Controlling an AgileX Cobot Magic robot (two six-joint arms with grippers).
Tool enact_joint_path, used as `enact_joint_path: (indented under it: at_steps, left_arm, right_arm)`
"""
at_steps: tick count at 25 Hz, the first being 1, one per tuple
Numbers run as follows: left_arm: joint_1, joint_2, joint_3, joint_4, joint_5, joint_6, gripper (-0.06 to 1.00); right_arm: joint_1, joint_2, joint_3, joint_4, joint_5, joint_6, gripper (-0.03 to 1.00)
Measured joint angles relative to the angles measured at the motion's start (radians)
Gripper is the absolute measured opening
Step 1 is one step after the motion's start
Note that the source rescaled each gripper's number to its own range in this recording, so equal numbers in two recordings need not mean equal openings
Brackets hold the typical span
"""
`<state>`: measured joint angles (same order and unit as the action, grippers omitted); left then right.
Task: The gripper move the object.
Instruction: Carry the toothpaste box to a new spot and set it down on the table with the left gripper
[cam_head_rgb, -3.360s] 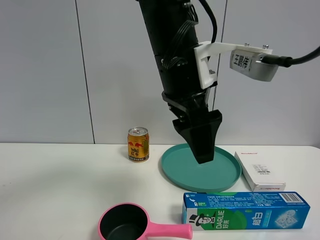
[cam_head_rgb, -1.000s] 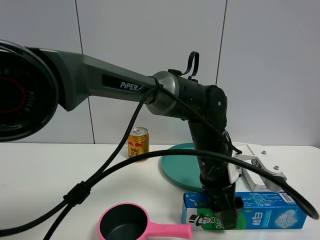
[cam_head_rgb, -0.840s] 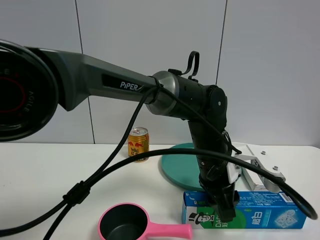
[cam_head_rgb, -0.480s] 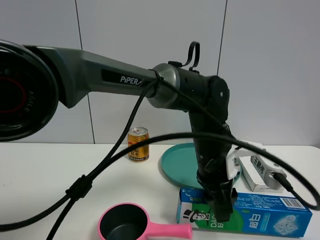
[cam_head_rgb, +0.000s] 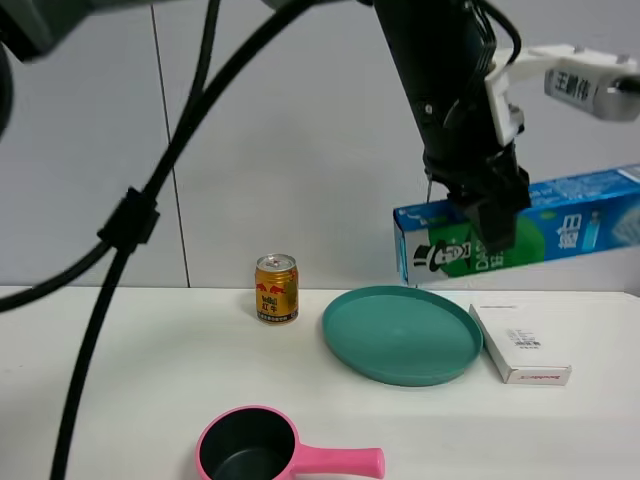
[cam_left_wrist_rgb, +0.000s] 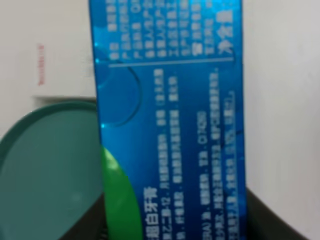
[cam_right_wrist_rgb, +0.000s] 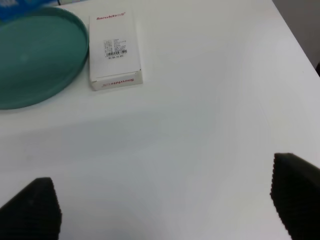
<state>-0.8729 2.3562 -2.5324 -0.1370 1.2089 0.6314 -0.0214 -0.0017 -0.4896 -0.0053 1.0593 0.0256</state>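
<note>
Left pincer (cam_head_rgb: 493, 228) clenched on toothpaste box (cam_head_rgb: 565, 222), gripped toward one end, high above teal plate (cam_head_rgb: 400, 340). Risk: long overhang levers it loose; drops. Right pincer (cam_right_wrist_rgb: 162, 197) released.

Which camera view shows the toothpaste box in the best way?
The exterior high view: it shows almost the whole toothpaste box, held in the air by the left pincer. The left wrist view shows only a close-up of one printed side. The right wrist view shows only a small blue corner.
</note>
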Motion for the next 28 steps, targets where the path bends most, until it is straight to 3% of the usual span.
enact_joint_path:
  at_steps: [5,8,11,20,28]
  left_arm:
    - [0.061,-0.084,0.000,0.167,0.001,-0.516,0.00]
    - [0.128,-0.149,0.038,0.210,0.001,-0.676,0.00]
    - [0.173,-0.234,0.154,0.215,0.001,-0.727,0.00]
    - [0.320,-0.505,0.685,0.205,-0.003,-0.825,0.00]
    - [0.482,-0.528,0.975,0.147,-0.056,-0.958,0.00]
  right_arm:
    - [0.000,0.000,0.000,0.000,0.000,0.000,1.00]
    - [0.000,0.000,0.000,0.000,0.000,0.000,1.00]
    - [0.000,0.000,0.000,0.000,0.000,0.000,1.00]
    - [0.000,0.000,0.000,0.005,0.000,0.000,1.00]
    - [0.000,0.000,0.000,0.000,0.000,0.000,1.00]
